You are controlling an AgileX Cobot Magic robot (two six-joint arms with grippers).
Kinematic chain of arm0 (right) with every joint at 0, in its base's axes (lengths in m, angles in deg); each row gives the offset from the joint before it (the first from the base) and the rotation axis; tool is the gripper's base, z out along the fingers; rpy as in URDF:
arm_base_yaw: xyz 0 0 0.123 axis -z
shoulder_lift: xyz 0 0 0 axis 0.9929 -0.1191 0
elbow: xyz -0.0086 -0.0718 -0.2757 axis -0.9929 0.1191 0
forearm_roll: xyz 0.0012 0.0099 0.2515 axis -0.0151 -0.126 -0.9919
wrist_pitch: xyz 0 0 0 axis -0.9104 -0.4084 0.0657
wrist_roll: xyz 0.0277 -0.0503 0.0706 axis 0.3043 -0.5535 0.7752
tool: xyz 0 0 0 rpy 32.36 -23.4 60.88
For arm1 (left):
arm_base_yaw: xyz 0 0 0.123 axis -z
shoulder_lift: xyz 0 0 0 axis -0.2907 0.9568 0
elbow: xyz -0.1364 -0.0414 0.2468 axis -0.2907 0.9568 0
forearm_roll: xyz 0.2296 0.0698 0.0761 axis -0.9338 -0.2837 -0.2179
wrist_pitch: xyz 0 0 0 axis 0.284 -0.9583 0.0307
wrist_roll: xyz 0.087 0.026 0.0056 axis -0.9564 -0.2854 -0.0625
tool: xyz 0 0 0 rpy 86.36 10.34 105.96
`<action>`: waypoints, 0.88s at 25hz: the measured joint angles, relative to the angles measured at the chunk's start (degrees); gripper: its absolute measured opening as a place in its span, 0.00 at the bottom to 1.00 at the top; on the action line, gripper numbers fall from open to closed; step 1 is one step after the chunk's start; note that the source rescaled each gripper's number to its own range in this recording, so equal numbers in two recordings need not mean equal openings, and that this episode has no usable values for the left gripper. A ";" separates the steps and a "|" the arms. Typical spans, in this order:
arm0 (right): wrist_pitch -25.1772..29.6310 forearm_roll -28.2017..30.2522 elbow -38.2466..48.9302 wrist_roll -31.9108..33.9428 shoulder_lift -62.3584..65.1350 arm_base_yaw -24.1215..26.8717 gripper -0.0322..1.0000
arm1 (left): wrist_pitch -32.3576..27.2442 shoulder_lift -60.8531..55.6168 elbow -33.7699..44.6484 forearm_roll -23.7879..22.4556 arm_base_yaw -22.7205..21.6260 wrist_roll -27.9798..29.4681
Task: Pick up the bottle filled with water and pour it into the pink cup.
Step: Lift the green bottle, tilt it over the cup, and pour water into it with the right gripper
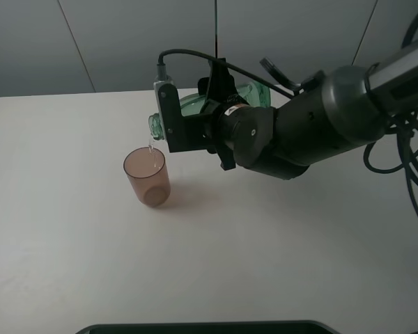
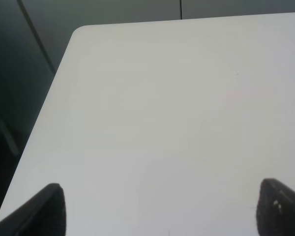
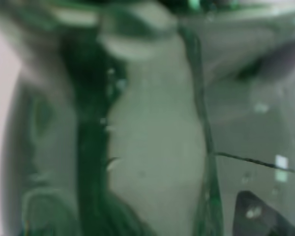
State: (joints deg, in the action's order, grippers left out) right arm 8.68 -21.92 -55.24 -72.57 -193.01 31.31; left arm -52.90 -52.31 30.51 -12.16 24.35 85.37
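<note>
1. At the bottom edge of the high view a dark strip [image 1: 195, 327] is showing. I cannot tell what it is.
2. The left gripper [image 2: 162, 209] is hanging over a bare part of the table [image 2: 177, 108], near the table's corner. Its fingers are standing wide apart with nothing between them. I judge it is waiting aside because one arm is enough for pouring.
3. The cup [image 1: 147, 177] is standing upright on the table, left of the frame's centre. Its open mouth is facing up, so it is ready to receive what comes from above.
4. A thin stream of water [image 1: 152, 145] is falling into the cup, and it is entering close to the far rim. I think a small shift could send it outside.
5. The bottle [image 1: 195, 104] is lying almost flat in the air, just above and behind the cup. Its neck is pointing to the left of the frame and slightly down, so that the water is running out.
6. The right gripper [image 1: 195, 124] is clamping the bottle around its body, with the jaws closed on it. Blurred green plastic is filling the right wrist view, because that camera is sitting right against the bottle [image 3: 152, 137].
7. The right arm [image 1: 313, 122] is reaching in from the upper right of the frame. It is placing the bottle's mouth over the cup.
8. Behind the table a grey wall [image 1: 125, 35] is closing the scene.
9. The pouring is going on. How much water is remaining, I cannot tell.
</note>
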 joint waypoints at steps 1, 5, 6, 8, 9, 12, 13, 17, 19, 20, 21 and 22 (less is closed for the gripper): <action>0.00 0.00 0.00 -0.01 0.00 0.00 0.03 | 0.00 0.00 0.00 0.00 0.00 0.00; 0.00 0.00 0.00 -0.43 0.00 0.00 0.03 | 0.00 0.00 0.00 0.00 0.00 0.00; 0.00 0.00 0.00 -0.97 0.00 0.00 0.03 | 0.00 0.00 0.00 0.00 0.00 0.00; 0.00 0.00 0.00 -1.49 0.00 0.00 0.03 | 0.00 0.00 0.00 0.00 0.00 0.00; 0.00 0.00 0.00 -1.75 0.00 0.00 0.03 | 0.00 0.00 0.00 0.00 0.00 0.00; 0.00 0.00 0.00 -1.90 0.00 0.00 0.03 | 0.00 0.00 0.00 0.00 0.00 0.00; 0.00 0.00 0.00 -2.00 0.00 0.00 0.03 | 0.00 0.00 0.00 0.00 0.00 0.00; 0.00 0.00 0.00 -2.02 0.00 0.00 0.03 | 0.00 0.00 0.00 0.00 0.00 0.00; 0.00 0.00 0.00 -2.13 0.00 0.00 0.03 | 0.00 0.00 0.00 0.00 0.00 0.00; 0.00 0.00 0.00 -2.13 0.00 0.00 0.03 | 0.00 0.00 0.00 0.00 0.00 0.00; 0.00 0.00 0.00 -2.13 0.00 0.00 0.03 | 0.00 0.00 0.00 0.00 0.00 0.00; 0.00 0.00 0.00 -2.13 0.00 0.00 0.03 | 0.00 0.00 0.00 0.00 0.00 0.00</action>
State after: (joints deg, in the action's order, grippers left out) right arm 8.68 -21.92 -55.24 -74.70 -193.01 31.31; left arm -52.90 -52.31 30.51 -12.16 24.35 85.37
